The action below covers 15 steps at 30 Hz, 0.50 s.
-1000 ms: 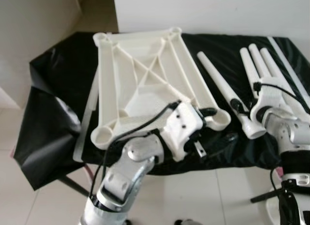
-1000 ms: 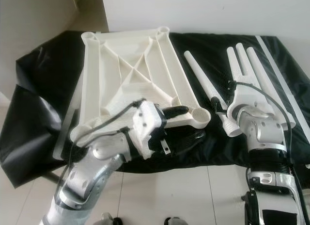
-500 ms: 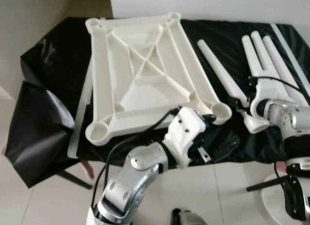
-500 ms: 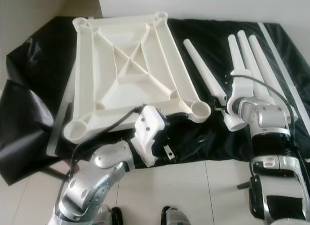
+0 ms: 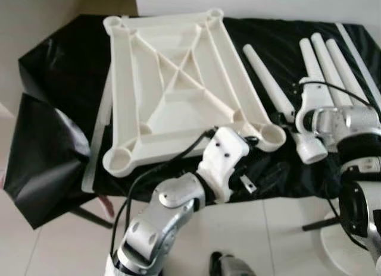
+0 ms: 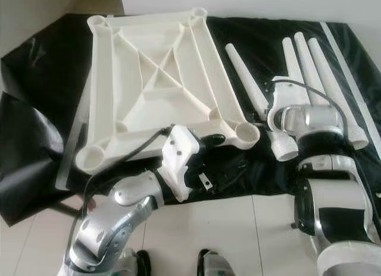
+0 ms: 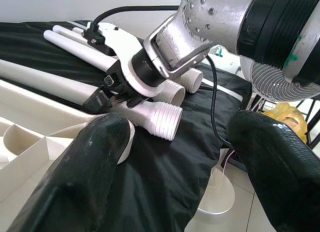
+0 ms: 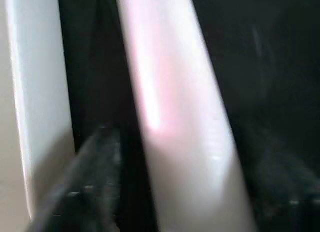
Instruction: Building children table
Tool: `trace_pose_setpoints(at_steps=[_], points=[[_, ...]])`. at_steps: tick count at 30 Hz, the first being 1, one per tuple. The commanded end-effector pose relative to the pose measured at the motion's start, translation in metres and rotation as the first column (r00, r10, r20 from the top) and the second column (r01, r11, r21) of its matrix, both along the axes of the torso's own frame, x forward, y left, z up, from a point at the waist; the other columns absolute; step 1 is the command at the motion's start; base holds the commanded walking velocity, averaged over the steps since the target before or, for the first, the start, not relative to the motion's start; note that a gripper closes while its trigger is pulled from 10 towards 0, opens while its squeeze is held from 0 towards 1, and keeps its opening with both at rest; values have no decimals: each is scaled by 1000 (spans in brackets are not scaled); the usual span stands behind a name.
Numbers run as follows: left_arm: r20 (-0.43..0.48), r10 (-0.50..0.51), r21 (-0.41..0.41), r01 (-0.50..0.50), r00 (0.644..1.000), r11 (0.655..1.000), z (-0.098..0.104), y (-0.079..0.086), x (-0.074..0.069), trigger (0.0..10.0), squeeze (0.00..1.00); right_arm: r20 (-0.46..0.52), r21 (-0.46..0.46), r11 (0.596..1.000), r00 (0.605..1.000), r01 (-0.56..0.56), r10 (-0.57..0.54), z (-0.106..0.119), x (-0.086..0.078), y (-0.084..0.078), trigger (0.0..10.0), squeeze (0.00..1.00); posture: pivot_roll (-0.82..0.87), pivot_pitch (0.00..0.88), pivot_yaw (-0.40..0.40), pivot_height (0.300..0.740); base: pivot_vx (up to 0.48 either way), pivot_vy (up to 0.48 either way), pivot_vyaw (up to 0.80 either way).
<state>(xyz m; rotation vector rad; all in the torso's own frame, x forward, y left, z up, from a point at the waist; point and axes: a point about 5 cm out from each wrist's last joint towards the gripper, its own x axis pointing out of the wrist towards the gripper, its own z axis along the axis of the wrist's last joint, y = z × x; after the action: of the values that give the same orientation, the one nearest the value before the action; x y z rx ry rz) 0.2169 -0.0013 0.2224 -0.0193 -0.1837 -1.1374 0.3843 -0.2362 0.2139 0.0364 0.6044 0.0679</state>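
A white moulded plastic tabletop (image 5: 172,91) lies upside down on a black plastic sheet (image 5: 65,85), its underside braced with raised ribs that cross in an X and a round socket at each of its four corners. The sheet is glossy and crumpled, and hangs over the near left edge. To the right of the tabletop lie four white legs, long, smooth, tapering tubes with ridged, threaded wide ends towards the near side: one leg (image 5: 265,82) lies apart at a slant next to the tabletop, and three more (image 5: 333,65) lie side by side further right.

The left gripper (image 6: 223,146) rests at the near right corner of the tabletop, by the socket (image 5: 271,136); its two rounded black fingers (image 7: 95,162) are spread apart, holding nothing. The right gripper (image 5: 286,124) sits over the wide end of the slanted leg, a black finger showing on each side of the white tube in the blurred right wrist view, but I cannot tell whether it has the leg clamped.
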Motion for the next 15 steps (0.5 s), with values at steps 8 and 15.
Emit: trace_pose_setpoints(at_steps=[8,15], points=[[17,25,-20,-25,1000,999,9,2,8,10000,0,-71,19,1000,997,-8,10,-9,2,0,0,0,-58,206,-13,740,0,0,0],[-27,45,-83,-47,999,995,16,5,20,10000,0,124,46,998,992,-33,27,27,10,1,10000,0,-68,176,-10,740,0,0,0]])
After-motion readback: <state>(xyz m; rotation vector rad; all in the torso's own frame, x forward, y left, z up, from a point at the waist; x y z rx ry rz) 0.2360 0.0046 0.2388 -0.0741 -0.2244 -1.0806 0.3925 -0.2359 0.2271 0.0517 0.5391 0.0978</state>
